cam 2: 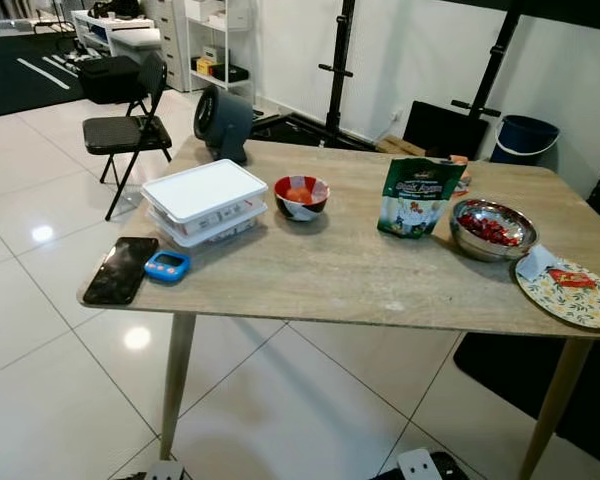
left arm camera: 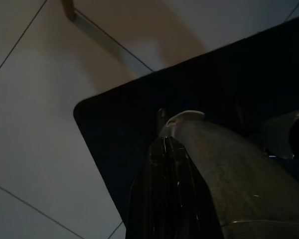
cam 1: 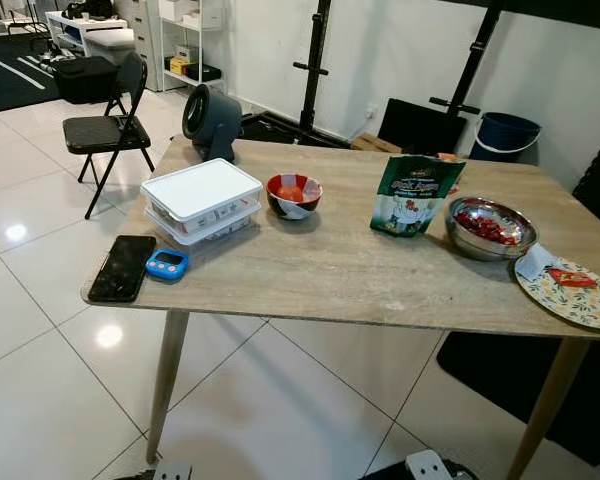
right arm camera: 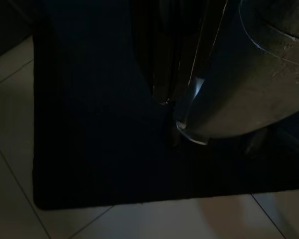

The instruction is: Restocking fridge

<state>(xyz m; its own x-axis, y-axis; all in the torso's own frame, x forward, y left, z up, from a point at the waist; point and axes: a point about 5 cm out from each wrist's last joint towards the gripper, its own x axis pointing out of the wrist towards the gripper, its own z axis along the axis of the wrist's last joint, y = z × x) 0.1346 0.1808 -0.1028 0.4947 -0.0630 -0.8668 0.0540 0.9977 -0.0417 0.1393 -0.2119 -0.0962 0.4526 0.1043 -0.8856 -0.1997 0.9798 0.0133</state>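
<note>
On the tabletop (cam 1: 340, 275) sit a white lidded container (cam 1: 202, 201), red bowl (cam 1: 294, 195), green pouch (cam 1: 414, 195) and steel bowl (cam 1: 491, 228). Both arms hang idle, with the left gripper (left arm camera: 165, 149) jaws clenched; I cannot tell for the right gripper (right arm camera: 164, 94).

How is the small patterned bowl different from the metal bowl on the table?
The patterned bowl is smaller, dark outside with a red and white pattern, and holds something orange. The metal bowl is wider, shiny silver, and holds dark red pieces. Both stand upright and uncovered on the wooden table.

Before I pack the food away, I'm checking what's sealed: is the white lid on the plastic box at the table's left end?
Yes, the white lid sits closed on top of the clear plastic box, beside the bowl.
</note>
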